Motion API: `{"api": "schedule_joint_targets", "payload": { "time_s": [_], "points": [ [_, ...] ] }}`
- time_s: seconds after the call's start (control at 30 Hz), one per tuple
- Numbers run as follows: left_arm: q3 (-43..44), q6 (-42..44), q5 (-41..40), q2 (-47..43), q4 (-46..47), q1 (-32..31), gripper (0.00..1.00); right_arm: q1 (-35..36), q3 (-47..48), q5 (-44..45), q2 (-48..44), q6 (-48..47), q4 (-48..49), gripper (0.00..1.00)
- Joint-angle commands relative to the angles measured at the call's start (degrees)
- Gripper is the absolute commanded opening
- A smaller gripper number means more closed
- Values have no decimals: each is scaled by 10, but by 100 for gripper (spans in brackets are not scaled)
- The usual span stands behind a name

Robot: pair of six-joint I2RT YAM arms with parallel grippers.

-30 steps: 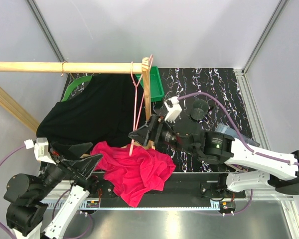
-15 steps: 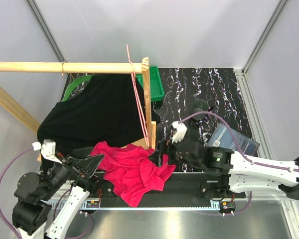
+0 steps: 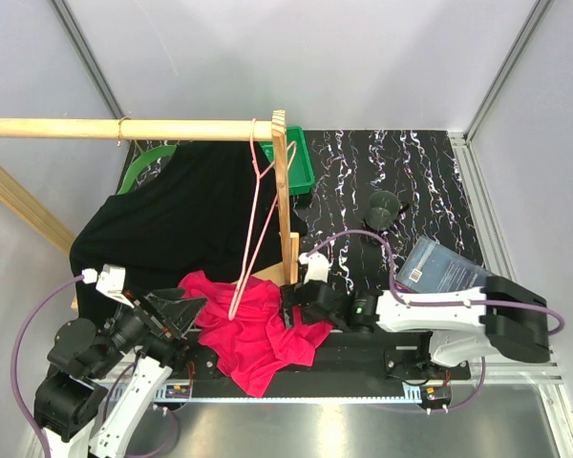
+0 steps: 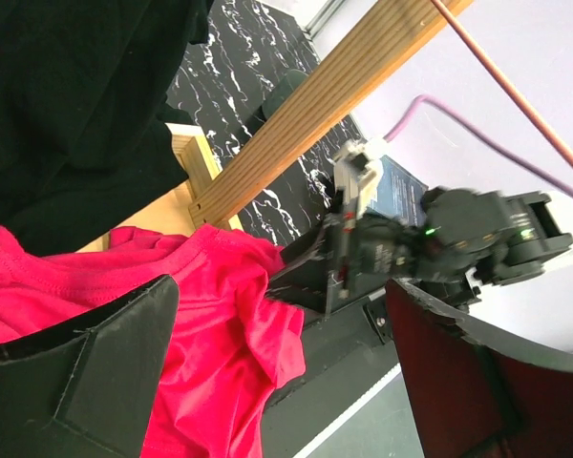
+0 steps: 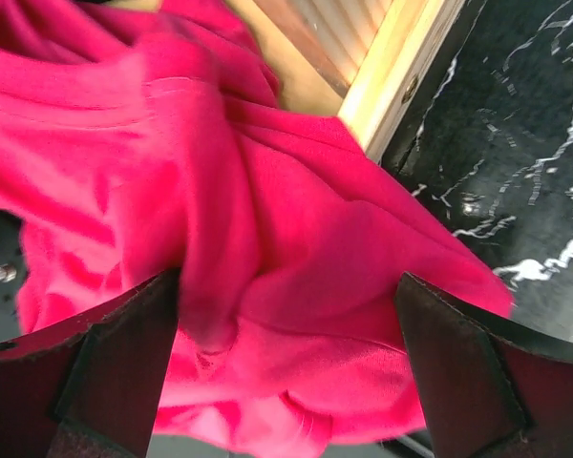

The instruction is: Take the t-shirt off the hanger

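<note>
The red t-shirt (image 3: 258,329) lies in a heap at the table's near edge, off the hanger. The pink wire hanger (image 3: 252,239) hangs by its hook from the wooden rod (image 3: 124,128), its lower end over the shirt. My right gripper (image 3: 291,303) is open and low at the shirt's right edge; in the right wrist view the shirt (image 5: 267,239) fills the space between its spread fingers (image 5: 468,372). My left gripper (image 3: 179,312) is open at the shirt's left edge, and the shirt (image 4: 201,324) shows between its fingers (image 4: 76,363).
A black cloth (image 3: 181,219) drapes below the rod at the left. A wooden upright (image 3: 285,200) stands mid-table. A green bin (image 3: 298,162) sits behind it. A black round object (image 3: 384,205) and a blue-grey packet (image 3: 439,269) lie at the right.
My right gripper has moved away from the hanger and dropped down-right onto the red shirt. The hanger swung free and hangs from the rod. My left arm shifted slightly right.
</note>
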Motion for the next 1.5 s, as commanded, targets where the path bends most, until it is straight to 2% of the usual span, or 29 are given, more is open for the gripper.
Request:
{"api": "schedule_joint_targets", "payload": {
  "time_s": [0.0, 0.1, 0.23, 0.27, 0.33, 0.37, 0.47, 0.57, 0.73, 0.77, 0.87, 0.97, 1.1, 1.3, 1.47],
  "points": [
    [15, 13, -3, 10, 6, 0, 94, -1, -2, 11, 54, 21, 80, 100],
    [18, 21, -2, 19, 6, 0, 94, -1, -14, -16, 75, 44, 114, 100],
    [15, 20, -5, 7, 3, 0, 94, -1, -66, -39, 66, 69, 156, 83],
    [14, 19, -6, 5, 2, 0, 94, -1, -73, -39, 49, 72, 158, 70],
    [14, 19, -7, 2, 0, 0, 94, -1, -86, -36, 27, 73, 153, 51],
    [14, 21, -8, 2, -1, 0, 94, -1, -88, -34, 2, 76, 146, 30],
    [14, 23, -12, 4, -3, 0, 94, -1, -89, -19, -54, 80, 103, 14],
    [13, 19, -14, 9, -2, 0, 94, -1, -75, 1, -114, 84, 12, 1],
    [19, 12, -8, 18, -4, 0, 94, -2, -23, 77, -215, 93, -126, 0],
    [20, 9, -7, 18, -6, 0, 94, -8, -10, 92, -239, 97, -186, 0],
    [22, 5, -7, 20, -13, -1, 94, -33, 51, 127, -271, 92, -285, 0],
    [30, 4, -5, 27, -21, 0, 94, -76, 109, 131, -288, 61, -332, 0],
    [46, 6, -4, 45, -23, 0, 94, -115, 201, 150, -283, 5, -349, 0],
    [63, 17, -11, 72, -24, 0, 94, -130, 321, 174, -224, -88, -352, 0],
    [71, 28, -11, 92, -25, -1, 94, -133, 376, 193, -216, -105, -359, 0]
  ]
}}
